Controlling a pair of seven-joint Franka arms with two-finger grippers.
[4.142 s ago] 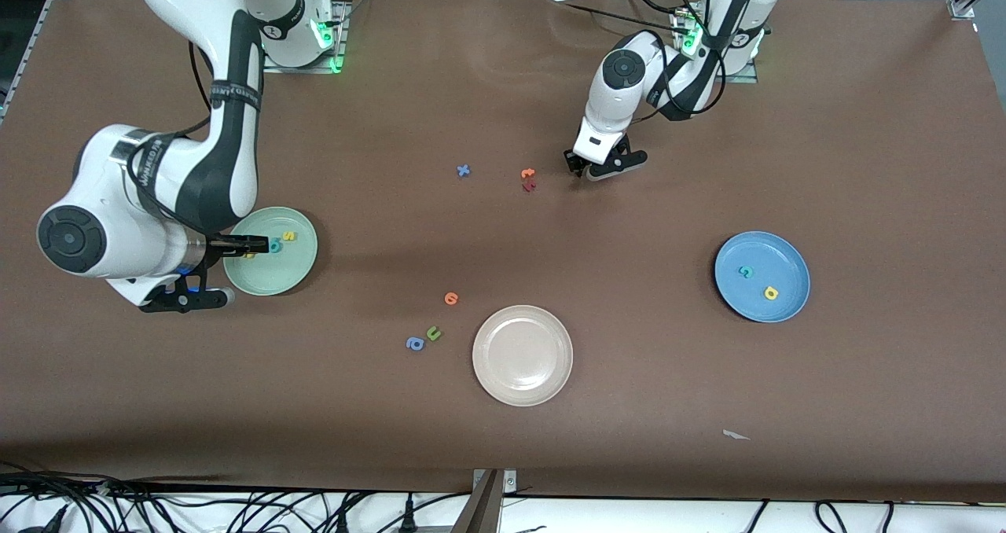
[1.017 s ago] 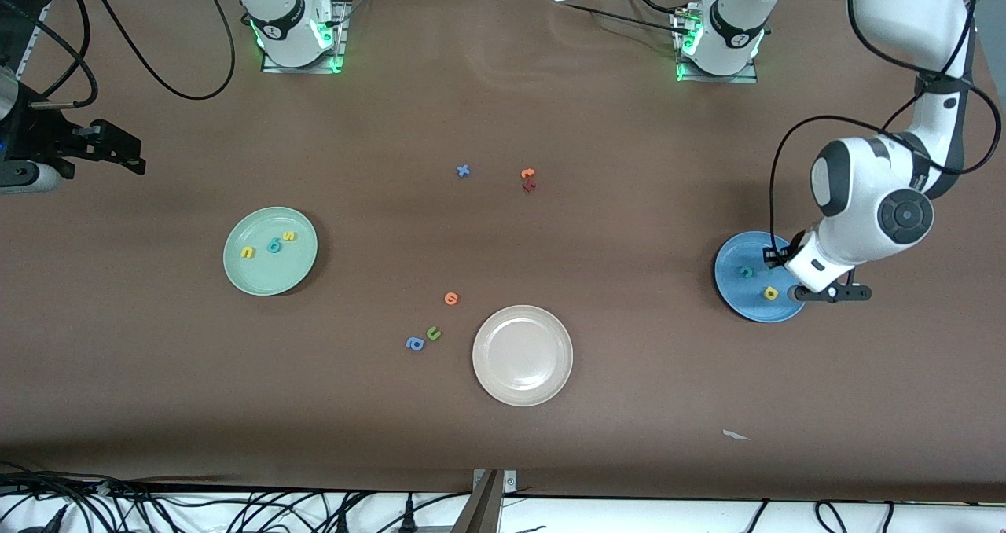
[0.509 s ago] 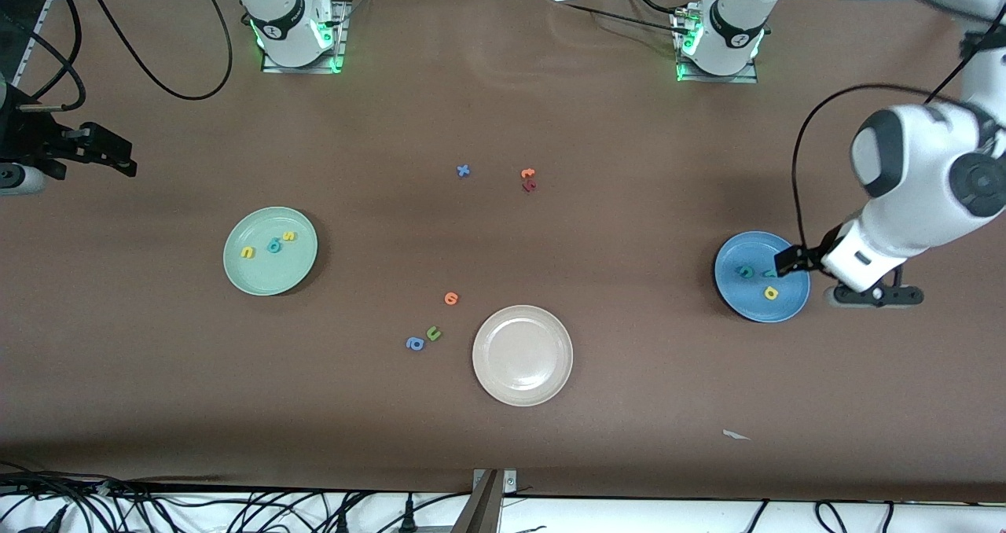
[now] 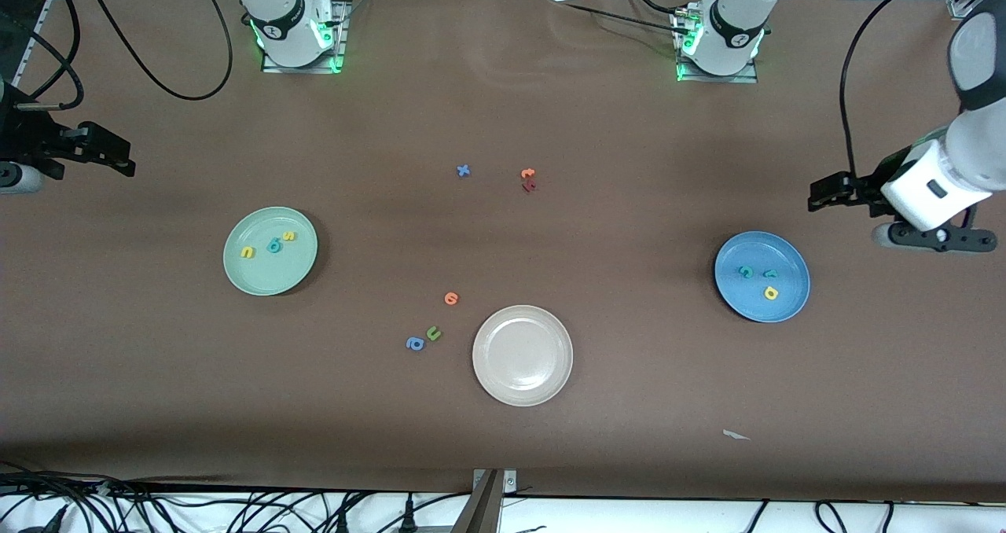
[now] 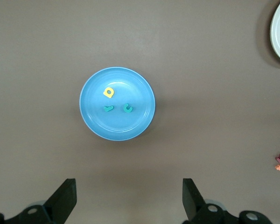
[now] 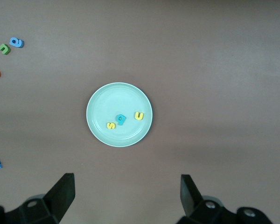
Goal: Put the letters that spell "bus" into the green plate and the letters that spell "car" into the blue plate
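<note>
Below left tool [image 5: 127, 203], blue plate [image 5: 93, 126], three letters [image 5: 109, 93]

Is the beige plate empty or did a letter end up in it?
Empty. The beige plate shows only bare surface; the nearest loose ones, the green "u" and blue "a", lie on the table beside it.

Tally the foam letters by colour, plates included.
Yellow letters: 3
Teal letters: 3
Blue letters: 2
Orange letters: 2
Green letter: 1
Dark red letter: 1
Plates: 3
Total letters: 12
</note>
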